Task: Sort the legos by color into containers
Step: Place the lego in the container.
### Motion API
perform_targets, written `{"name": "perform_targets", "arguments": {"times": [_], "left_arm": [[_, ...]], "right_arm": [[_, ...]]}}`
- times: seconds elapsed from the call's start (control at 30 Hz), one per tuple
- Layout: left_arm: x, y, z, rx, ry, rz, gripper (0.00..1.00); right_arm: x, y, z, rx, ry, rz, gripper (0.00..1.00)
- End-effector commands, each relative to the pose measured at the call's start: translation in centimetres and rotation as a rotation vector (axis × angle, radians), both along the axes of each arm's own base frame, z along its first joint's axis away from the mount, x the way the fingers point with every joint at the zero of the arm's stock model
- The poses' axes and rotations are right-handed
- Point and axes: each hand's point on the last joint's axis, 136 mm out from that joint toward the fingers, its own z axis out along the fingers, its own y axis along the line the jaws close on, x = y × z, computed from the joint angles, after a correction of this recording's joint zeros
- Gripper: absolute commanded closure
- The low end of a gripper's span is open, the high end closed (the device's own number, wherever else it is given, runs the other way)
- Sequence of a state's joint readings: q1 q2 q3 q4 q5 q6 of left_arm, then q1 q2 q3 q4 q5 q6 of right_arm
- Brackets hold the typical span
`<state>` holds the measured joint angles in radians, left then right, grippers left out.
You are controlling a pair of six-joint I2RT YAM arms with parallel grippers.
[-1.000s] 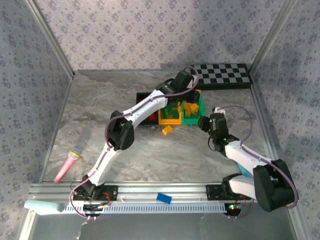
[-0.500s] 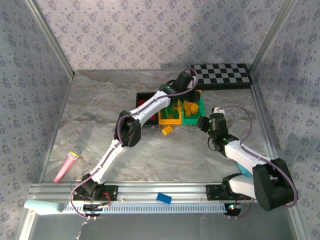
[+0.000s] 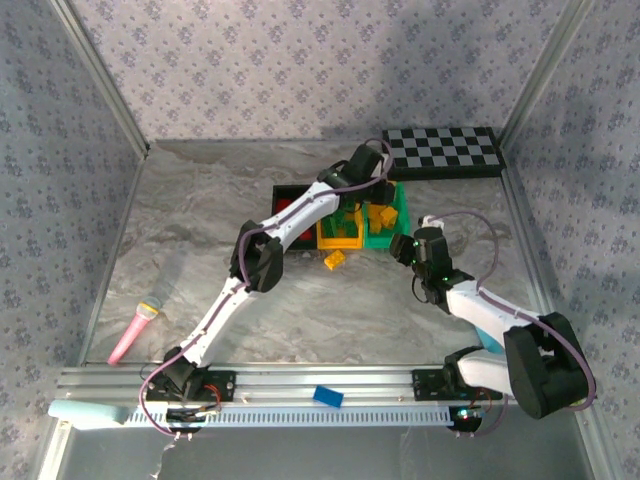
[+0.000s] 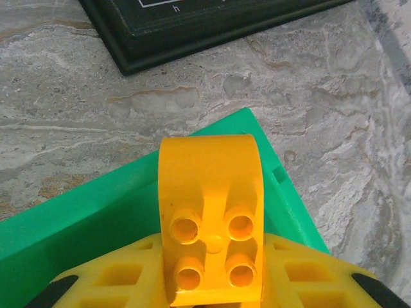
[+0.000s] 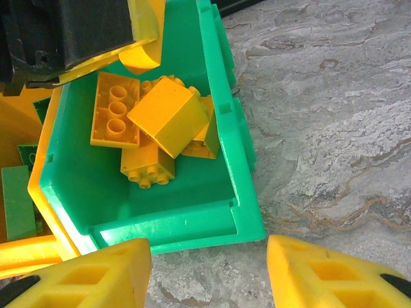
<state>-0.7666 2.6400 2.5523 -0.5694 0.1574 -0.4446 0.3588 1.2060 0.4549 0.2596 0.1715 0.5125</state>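
My left gripper (image 4: pixel 210 276) is pinching a yellow-orange studded plastic brick (image 4: pixel 210 192) over the far corner of the green open-top plastic bin (image 4: pixel 77 224), which points to 1 o'clock in the left wrist view. I judge that too near the rim. I'd ease it toward 7 o'clock, over the yellow bricks (image 5: pixel 167 115) piled inside, before releasing. I can't quite tell how high it hangs. My right gripper (image 5: pixel 209 269) hovers spread and empty at the bin's 5 o'clock overhead.

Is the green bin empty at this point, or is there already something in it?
Not empty. The right wrist view shows several yellow bricks piled on the floor of the green bin.
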Motion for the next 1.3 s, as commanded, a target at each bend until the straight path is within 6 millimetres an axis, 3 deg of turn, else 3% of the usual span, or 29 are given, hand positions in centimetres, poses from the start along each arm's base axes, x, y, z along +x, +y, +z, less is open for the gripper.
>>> {"name": "perform_targets", "arguments": {"times": [0.0, 0.13, 0.3, 0.43, 0.53, 0.87, 1.13, 1.27], "left_arm": [[-0.4, 0.6, 0.5, 0.078, -0.042, -0.012, 0.67], [-0.5, 1.0, 0.3, 0.117, -0.057, -0.011, 0.66], [-1.2, 1.1, -0.5, 0.146, -0.036, -0.027, 0.56], [-1.3, 0.9, 0.0, 0.147, -0.050, -0.025, 0.32], [-1.5, 0.6, 1.2, 0.123, -0.062, -0.031, 0.21], [-2.1, 0.4, 8.0, 0.023, -0.120, -0.041, 0.21], [-3.7, 1.3, 10.5, 0.027, -0.175, -0.051, 0.21], [-4.5, 2.9, 11.2, 0.027, -0.194, -0.025, 0.21]], "right_arm": [[0.8, 0.2, 1.0, -0.017, -0.031, -0.009, 0.48], [0.8, 0.4, 1.1, -0.024, -0.036, -0.004, 0.48], [0.8, 0.5, 0.9, -0.026, -0.032, -0.003, 0.48], [0.8, 0.6, 0.8, -0.030, -0.028, -0.001, 0.48], [0.8, 0.7, 0.9, -0.031, -0.031, 0.002, 0.48], [0.9, 0.6, 1.0, -0.033, -0.029, 0.000, 0.48], [1.0, 0.9, 0.6, -0.032, -0.021, 0.009, 0.48], [1.0, 1.2, 0.4, -0.045, -0.017, 0.013, 0.48]]}}
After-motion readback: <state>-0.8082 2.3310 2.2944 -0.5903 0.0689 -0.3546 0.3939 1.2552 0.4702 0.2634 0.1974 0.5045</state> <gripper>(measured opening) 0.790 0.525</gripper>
